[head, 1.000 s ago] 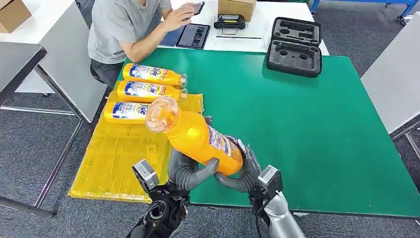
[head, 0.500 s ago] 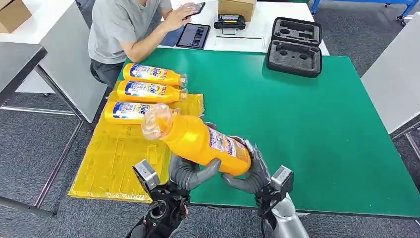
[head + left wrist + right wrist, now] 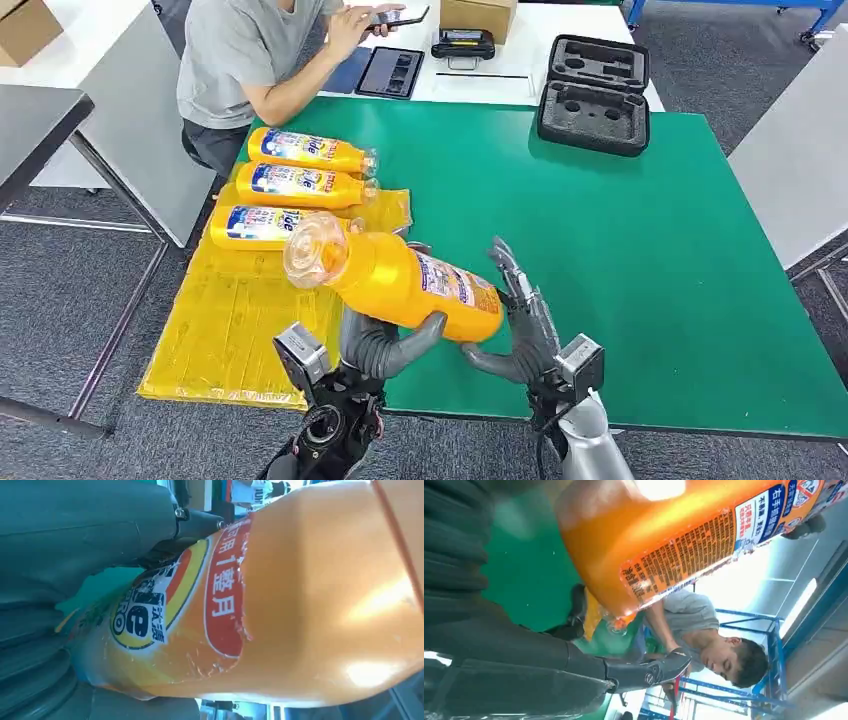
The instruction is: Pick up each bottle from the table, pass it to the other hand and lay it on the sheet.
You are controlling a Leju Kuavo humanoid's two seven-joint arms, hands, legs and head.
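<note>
Head view: an orange bottle (image 3: 400, 280) is held up in the air over the near edge of the green worktop (image 3: 640, 250), just beside the yellow sheet (image 3: 240, 320). The bottle is gripped from below by the left hand (image 3: 385, 345), with the thumb and fingers wrapped around its middle. The right hand (image 3: 515, 320) is spread wide with its fingers stretched up. Whether its palm touches the flat bottom of the bottle cannot be told, but nothing is held in it.

The pass looks just about done (this is a guess from how the hands sit). To do the step well, the right hand should be drawn away to the side so the bottle is not bumped. The left grip should be kept tight, because the bottle is smooth and looks heavy. Then the bottle should be carried over the sheet and set down softly in the bare space near the other three bottles (image 3: 300, 185), so none of them is knocked or rolled.

The long way of the bottle runs from right to left, tipped up a little. The clear cap (image 3: 315, 250) points left, towards the sheet and a bit up at the camera. The flat bottom points right, at the open hand.
</note>
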